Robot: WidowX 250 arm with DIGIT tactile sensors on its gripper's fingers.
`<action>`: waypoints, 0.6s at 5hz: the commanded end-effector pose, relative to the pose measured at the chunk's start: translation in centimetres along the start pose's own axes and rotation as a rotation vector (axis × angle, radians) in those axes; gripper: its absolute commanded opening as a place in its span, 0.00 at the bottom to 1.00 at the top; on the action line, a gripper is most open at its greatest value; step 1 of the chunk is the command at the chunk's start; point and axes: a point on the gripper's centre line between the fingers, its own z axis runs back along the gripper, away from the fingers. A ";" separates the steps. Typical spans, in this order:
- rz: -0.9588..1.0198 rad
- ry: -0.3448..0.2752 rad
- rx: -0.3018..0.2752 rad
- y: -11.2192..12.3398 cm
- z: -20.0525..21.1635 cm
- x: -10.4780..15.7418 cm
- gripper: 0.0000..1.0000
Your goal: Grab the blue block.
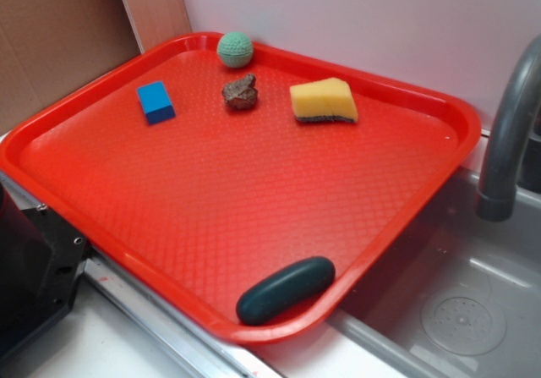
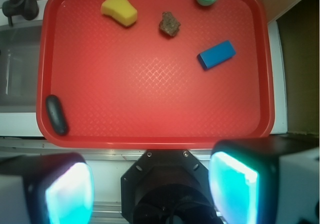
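Note:
The blue block (image 1: 156, 102) lies on the red tray (image 1: 254, 217) near its far left corner; in the wrist view it (image 2: 216, 54) sits at the right of the tray (image 2: 150, 103). My gripper (image 2: 150, 189) is high above the near tray edge, over the robot base. Its two pads (image 2: 235, 189) glow cyan and stand wide apart with nothing between them. The gripper itself is out of the exterior view.
A green knitted ball (image 1: 235, 49), a brown lump (image 1: 241, 92), a yellow sponge (image 1: 323, 101) and a dark oblong object (image 1: 285, 289) share the tray. A sink (image 1: 456, 293) with a grey faucet (image 1: 507, 141) lies to the right. The black robot base (image 1: 34, 260) is at left.

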 end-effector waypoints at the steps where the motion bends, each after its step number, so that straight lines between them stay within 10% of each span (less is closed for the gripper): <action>1: 0.490 -0.164 -0.086 2.0 -1.9 2.1 1.00; 3: 0.970 -0.241 0.042 6.2 -6.9 4.9 1.00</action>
